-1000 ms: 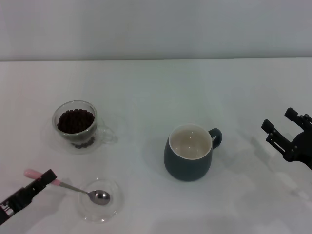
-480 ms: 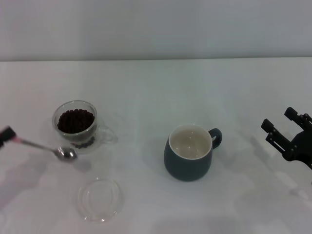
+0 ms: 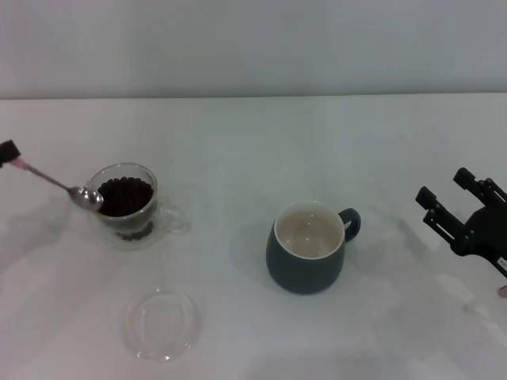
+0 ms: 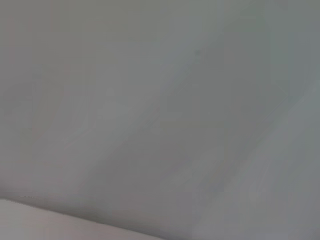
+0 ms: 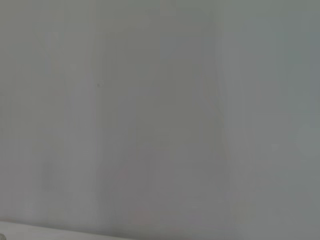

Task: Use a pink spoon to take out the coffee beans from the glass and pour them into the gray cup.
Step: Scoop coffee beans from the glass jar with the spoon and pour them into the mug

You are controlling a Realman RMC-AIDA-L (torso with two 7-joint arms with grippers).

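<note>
In the head view the pink spoon (image 3: 55, 183) slants down from the far left edge, its silver bowl at the near-left rim of the glass (image 3: 124, 204). The glass holds a heap of dark coffee beans (image 3: 123, 196). My left gripper (image 3: 8, 152) shows only as a black tip at the left edge, shut on the spoon's pink handle end. The gray cup (image 3: 308, 247) stands in the middle, cream inside and holding nothing, handle to the right. My right gripper (image 3: 453, 203) hovers open at the right edge, away from the cup. Both wrist views show plain grey wall and a strip of white table.
A flat clear glass dish (image 3: 162, 323) lies on the white table (image 3: 253, 142) in front of the glass, with nothing in it. A grey wall runs along the table's far edge.
The left gripper lifted the spoon out of the clear dish and carried it up and back to the glass rim. The right gripper shifted slightly left and up.
</note>
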